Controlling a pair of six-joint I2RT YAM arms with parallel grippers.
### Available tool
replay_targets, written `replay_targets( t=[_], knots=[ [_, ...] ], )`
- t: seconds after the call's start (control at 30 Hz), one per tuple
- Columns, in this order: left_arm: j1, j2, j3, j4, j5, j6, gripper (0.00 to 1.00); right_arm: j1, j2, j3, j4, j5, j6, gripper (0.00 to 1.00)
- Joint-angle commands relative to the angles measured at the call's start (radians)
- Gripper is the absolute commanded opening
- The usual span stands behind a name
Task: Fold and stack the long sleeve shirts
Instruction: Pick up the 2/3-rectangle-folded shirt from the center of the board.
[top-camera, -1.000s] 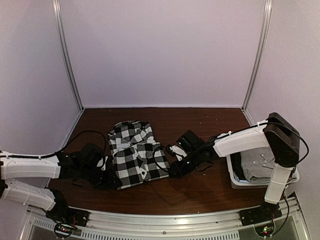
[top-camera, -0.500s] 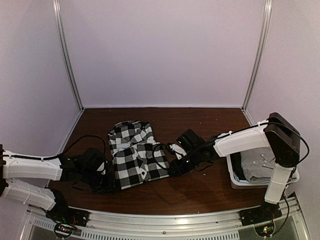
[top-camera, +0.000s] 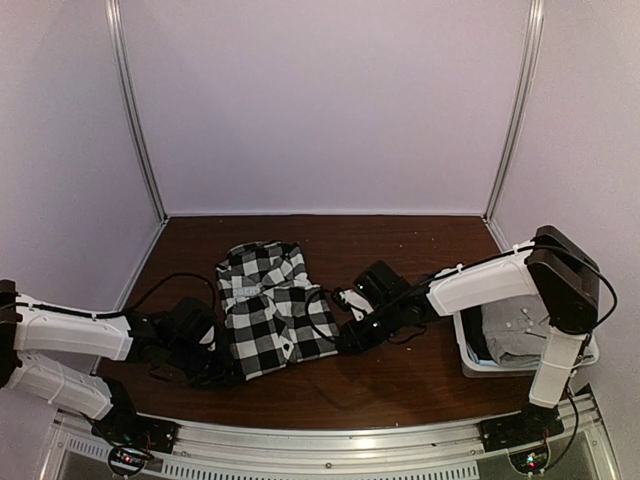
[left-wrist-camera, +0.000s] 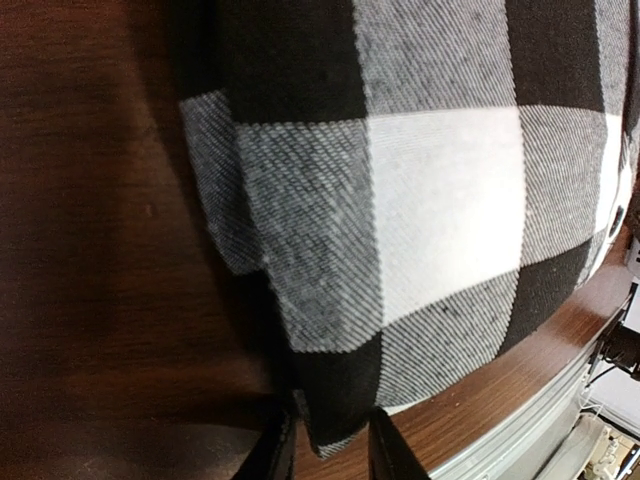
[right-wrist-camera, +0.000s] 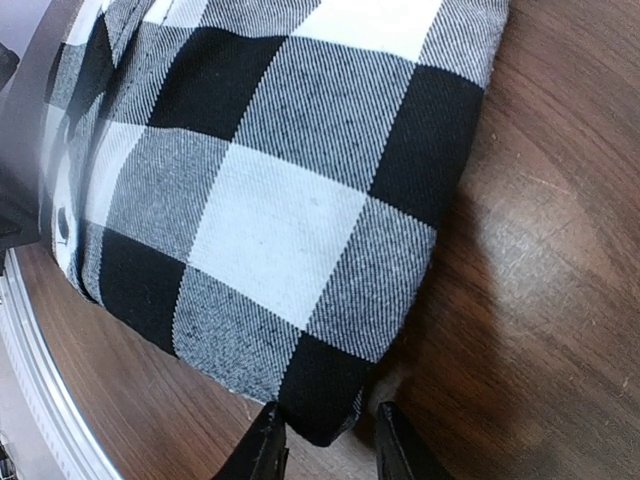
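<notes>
left gripper (left-wrist-camera: 330, 455) shifted slightly nearer, fingers pinching corner of black-and-white checked shirt (top-camera: 272, 305), right gripper (right-wrist-camera: 325, 442) in place, fingers narrow around opposite corner, grip unclear, shirt unmoved

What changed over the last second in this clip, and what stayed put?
The left hand shifted slightly right, toward the checked shirt, and now straddles its near left corner. The right hand stayed at the near right corner, cloth between its fingers. Nothing was let go. The checked shirt, the basket and the grey shirt in it did not move.
</notes>
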Motion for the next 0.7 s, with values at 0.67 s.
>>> replay_targets(
  t=[0.67],
  knots=[
    [-0.052,0.032,0.103,-0.067,-0.025,0.05,0.0,0.032,-0.069,-0.079,0.003,0.001,0.029,0.0]
  ],
)
